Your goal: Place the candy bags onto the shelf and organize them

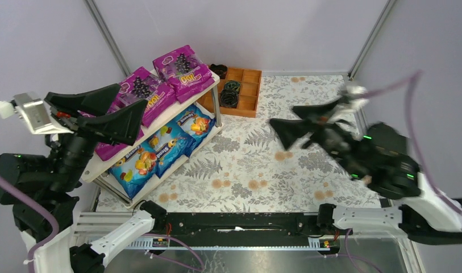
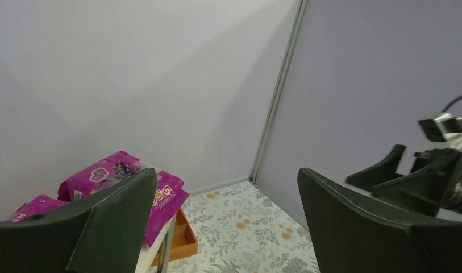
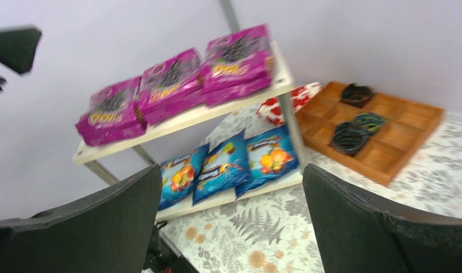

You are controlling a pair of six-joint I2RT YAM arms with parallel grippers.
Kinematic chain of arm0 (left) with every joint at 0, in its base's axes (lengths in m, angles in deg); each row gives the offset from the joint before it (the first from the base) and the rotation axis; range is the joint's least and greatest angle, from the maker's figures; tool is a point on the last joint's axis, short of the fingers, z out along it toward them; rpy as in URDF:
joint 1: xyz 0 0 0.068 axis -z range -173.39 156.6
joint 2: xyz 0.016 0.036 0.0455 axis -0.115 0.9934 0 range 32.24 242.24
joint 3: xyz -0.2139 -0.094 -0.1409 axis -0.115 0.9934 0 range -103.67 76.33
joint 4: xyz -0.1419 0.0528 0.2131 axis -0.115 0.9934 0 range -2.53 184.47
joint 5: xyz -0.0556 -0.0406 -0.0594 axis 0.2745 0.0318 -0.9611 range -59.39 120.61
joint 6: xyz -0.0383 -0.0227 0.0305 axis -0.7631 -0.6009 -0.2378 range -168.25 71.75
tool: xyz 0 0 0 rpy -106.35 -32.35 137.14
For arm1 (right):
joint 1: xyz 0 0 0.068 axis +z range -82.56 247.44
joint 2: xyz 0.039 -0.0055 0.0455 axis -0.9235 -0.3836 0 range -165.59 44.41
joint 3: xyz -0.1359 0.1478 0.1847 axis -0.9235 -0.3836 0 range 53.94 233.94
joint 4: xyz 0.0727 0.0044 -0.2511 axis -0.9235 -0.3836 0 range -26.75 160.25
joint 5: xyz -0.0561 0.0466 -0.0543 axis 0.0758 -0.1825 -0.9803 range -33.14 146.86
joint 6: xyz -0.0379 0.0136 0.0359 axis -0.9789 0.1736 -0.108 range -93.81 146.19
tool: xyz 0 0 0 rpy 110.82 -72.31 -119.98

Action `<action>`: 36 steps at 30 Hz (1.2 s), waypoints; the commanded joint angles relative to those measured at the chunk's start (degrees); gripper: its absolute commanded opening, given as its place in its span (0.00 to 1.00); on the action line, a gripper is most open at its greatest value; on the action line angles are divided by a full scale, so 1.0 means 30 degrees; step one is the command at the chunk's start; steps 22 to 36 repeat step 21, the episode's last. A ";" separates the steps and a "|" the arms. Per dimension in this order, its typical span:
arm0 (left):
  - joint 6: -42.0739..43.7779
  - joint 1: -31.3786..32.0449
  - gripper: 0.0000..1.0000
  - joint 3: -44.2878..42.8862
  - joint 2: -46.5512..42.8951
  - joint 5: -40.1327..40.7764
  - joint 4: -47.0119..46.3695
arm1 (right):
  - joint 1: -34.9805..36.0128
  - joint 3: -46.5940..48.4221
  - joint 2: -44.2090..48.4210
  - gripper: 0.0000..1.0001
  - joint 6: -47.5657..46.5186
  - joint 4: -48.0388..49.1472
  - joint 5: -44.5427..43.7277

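Three magenta-purple candy bags [image 1: 183, 68] [image 3: 169, 85] lie in a row on the top board of the shelf [image 1: 95, 165] [image 3: 188, 119]. Three blue candy bags [image 1: 166, 142] [image 3: 225, 165] lie side by side on its lower board. My left gripper [image 1: 132, 96] [image 2: 225, 227] hangs open above the shelf's left end, partly hiding the leftmost magenta bag, and holds nothing. Out over the right half of the table, my right gripper [image 1: 288, 120] [image 3: 231, 227] is raised and open, facing the shelf, with nothing between its fingers.
An orange-brown compartment tray [image 1: 245, 94] [image 3: 387, 142] with black coiled rings [image 1: 229, 98] stands just right of the shelf at the back. A red-and-white packet [image 3: 288, 102] shows behind the shelf post. Grey walls close the back and both sides. The table carries a fern-patterned cloth [image 1: 262, 165].
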 commanded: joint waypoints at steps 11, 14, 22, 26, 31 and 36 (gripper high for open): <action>-0.1120 -0.0113 0.99 0.1858 -0.0476 0.0773 -0.1060 | 0.0101 -0.2210 0.6421 1.00 0.0103 -0.4354 -0.5567; -0.0927 -0.0098 0.99 0.1945 -0.0189 0.0847 -0.1063 | 0.0100 -0.2121 0.6504 1.00 0.0117 -0.4435 -0.5967; -0.1359 -0.0108 0.99 0.2150 0.0148 0.0394 -0.1356 | 0.0101 -0.3222 0.7455 1.00 0.0128 -0.3643 -0.6902; -0.1359 -0.0108 0.99 0.2150 0.0148 0.0394 -0.1356 | 0.0101 -0.3222 0.7455 1.00 0.0128 -0.3643 -0.6902; -0.1359 -0.0108 0.99 0.2150 0.0148 0.0394 -0.1356 | 0.0101 -0.3222 0.7455 1.00 0.0128 -0.3643 -0.6902; -0.1359 -0.0108 0.99 0.2150 0.0148 0.0394 -0.1356 | 0.0101 -0.3222 0.7455 1.00 0.0128 -0.3643 -0.6902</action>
